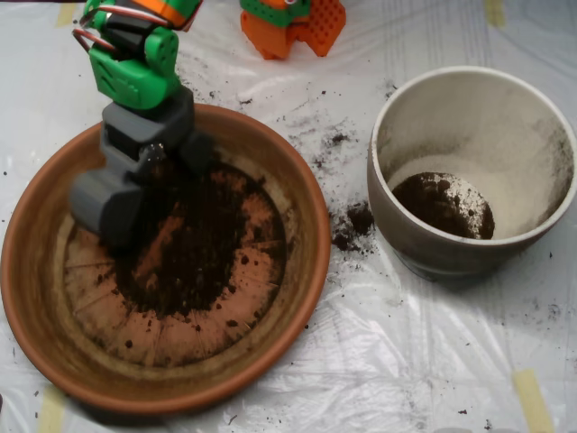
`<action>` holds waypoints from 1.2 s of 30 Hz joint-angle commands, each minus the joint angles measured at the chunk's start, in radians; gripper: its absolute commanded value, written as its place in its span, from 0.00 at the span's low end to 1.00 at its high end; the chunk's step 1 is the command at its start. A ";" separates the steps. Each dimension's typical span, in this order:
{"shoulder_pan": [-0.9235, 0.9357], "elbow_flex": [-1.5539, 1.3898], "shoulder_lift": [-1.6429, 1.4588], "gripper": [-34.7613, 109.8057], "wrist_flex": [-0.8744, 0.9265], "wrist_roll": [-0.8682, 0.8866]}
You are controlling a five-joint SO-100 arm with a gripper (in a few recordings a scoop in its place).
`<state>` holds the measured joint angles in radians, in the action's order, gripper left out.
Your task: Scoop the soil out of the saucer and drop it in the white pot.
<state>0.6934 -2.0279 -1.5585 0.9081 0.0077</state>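
The terracotta saucer lies at the left, with dark soil spread thinly over its ridged bottom. My grey scoop hangs over the saucer's upper left part, low above the soil's edge, on the green arm. Its two shells stand apart, one at the left and one at the upper right. The white pot stands at the right and holds a small heap of soil at its bottom.
Spilled soil crumbs lie on the plastic sheet between saucer and pot. An orange and green robot part stands at the top centre. Tape strips hold the sheet at the edges.
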 commanded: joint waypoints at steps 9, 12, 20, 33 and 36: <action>0.063 0.218 0.130 0.42 0.086 -0.048; 0.054 0.201 0.115 0.41 0.086 -0.055; -0.008 0.066 0.003 0.32 0.037 -0.055; -0.089 0.012 -0.074 0.24 0.028 -0.072; -0.104 0.049 -0.080 0.24 0.057 -0.071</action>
<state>0.6044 -2.0279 -1.5616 0.9373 -0.0491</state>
